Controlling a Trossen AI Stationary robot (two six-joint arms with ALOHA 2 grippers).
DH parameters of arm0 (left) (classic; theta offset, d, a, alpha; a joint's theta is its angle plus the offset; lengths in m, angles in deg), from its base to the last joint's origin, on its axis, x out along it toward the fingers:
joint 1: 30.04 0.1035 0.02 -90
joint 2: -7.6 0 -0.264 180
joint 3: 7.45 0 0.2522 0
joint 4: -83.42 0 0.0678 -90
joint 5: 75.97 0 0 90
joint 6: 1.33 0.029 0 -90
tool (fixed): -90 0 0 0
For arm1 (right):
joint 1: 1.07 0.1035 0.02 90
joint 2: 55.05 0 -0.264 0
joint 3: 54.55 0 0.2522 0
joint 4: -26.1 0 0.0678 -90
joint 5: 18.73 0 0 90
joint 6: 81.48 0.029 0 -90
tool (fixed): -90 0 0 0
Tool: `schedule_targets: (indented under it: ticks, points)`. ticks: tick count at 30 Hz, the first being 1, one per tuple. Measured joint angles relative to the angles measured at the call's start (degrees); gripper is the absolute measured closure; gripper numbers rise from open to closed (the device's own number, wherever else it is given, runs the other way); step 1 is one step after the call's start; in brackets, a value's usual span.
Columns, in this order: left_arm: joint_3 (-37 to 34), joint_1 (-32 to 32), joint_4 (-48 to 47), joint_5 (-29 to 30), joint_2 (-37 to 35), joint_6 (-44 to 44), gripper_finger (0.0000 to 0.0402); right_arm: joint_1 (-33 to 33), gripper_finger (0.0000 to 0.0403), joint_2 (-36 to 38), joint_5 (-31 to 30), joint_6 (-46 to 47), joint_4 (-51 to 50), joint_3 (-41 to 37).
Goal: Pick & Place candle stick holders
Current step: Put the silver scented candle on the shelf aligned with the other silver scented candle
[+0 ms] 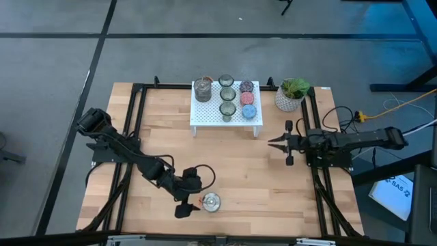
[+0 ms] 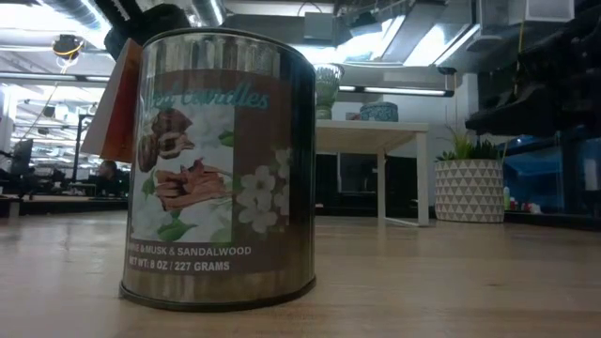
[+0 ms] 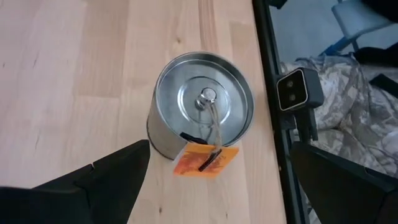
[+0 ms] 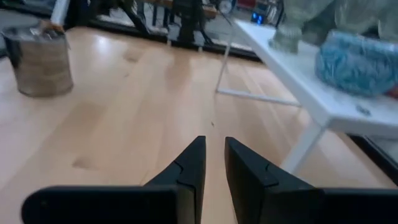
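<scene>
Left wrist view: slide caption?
Left hand open above the lidded silver candle tin with orange tag, near the table edge.

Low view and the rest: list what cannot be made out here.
- Low view: the silver tin fills the foreground and hides part of the white rack behind it.
- High view: the cups on the rack are too small to tell glass from metal.
- Right wrist view: the blue cup is blurred and partly cut off.

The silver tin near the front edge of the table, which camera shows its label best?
The low view: the silver tin fills the frame, with readable label text. The left wrist view shows only its lid and orange tag. The high view shows it small, the right wrist view far off and blurred.
</scene>
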Motion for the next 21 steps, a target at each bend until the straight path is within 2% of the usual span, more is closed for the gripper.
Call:
schedule_targets:
  ticks: [3,10,15,21]
  points:
    - [0.8,0.0,-1.5,-0.1,0.0,1.1,0.0016,-1.4,0.0339,1.8,0.6,-0.4,-2.6,0.0]
    - [8.0,0.2,-11.9,0.8,0.0,2.7,0.0016,-4.3,0.0339,2.4,5.4,-1.0,-3.5,0.0]
    - [9.1,0.7,-10.3,0.8,0.0,3.6,0.0016,-4.6,0.0339,2.0,6.2,-0.6,-3.6,0.0]
    - [9.1,1.0,-6.9,5.6,0.0,4.5,0.0016,-4.6,0.0339,2.0,6.2,-0.5,-3.6,0.0]
